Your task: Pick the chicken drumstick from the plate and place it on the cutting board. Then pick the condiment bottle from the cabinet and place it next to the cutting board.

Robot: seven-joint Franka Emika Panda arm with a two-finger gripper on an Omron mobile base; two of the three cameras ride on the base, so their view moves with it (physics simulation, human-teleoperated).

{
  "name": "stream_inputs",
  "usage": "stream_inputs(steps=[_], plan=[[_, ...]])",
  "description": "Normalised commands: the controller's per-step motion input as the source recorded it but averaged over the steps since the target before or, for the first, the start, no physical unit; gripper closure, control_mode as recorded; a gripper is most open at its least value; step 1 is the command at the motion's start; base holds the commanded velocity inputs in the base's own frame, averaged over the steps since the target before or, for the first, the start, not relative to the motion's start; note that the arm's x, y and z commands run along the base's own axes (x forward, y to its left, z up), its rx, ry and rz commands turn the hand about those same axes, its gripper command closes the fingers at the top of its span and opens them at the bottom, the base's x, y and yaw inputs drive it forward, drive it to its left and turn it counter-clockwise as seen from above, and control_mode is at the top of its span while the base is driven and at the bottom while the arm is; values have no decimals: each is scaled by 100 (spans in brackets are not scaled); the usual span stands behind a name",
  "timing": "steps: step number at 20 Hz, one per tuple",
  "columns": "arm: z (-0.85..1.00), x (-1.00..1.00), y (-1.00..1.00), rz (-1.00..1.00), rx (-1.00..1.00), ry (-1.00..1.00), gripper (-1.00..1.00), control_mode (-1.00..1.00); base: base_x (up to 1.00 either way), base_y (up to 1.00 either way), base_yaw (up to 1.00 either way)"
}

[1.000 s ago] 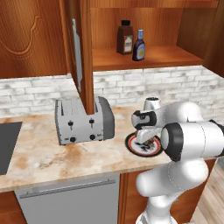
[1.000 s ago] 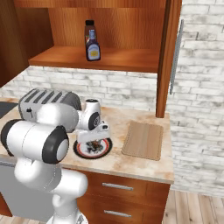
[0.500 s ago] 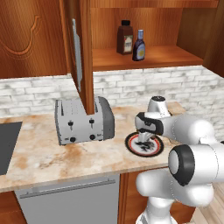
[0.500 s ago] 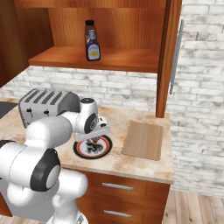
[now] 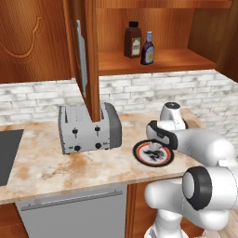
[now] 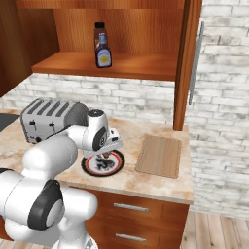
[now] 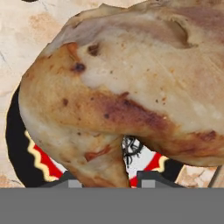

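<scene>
You are looking at one kitchen counter of speckled marble under a reddish-brown wall cabinet whose door stands open. One white robot arm bends low over one round plate with a black rim and red ring, which lies on the counter to the right of one silver toaster.

The gripper points down at the plate. In the hand view, its two dark fingertips sit at the bottom edge, and one golden-brown chicken drumstick looms very close in front of them, its narrower lower part reaching down between the two tips. The plate's black rim, red ring and white centre show beneath and behind the drumstick. You cannot tell from these pictures whether the pincer is pressing on the meat or just straddling it; the contact itself is hidden at the edge of the view.

One light-brown cutting board lies flat on the counter just to the right of the plate, apart from it, with nothing on it.

On the cabinet's inner shelf stand two bottles side by side: one small dark condiment bottle with a blue neck and a pale label, and one taller brown bottle with a black cap, to its left in the left base view.
</scene>
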Motion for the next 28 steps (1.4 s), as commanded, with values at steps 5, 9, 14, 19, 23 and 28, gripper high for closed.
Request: stream_inputs(steps=[5,9,14,19,23,28], plan=[[18,0,-23,0,0,0,100,-100,0,0,0],[17,0,-24,0,0,0,100,-100,0,0,0],[16,0,-27,0,0,0,100,-100,0,0,0],[11,0,-29,0,0,0,100,-100,0,0,0],[1,0,-31,0,0,0,100,-100,0,0,0],[0,0,-32,0,0,0,100,-100,0,0,0]])
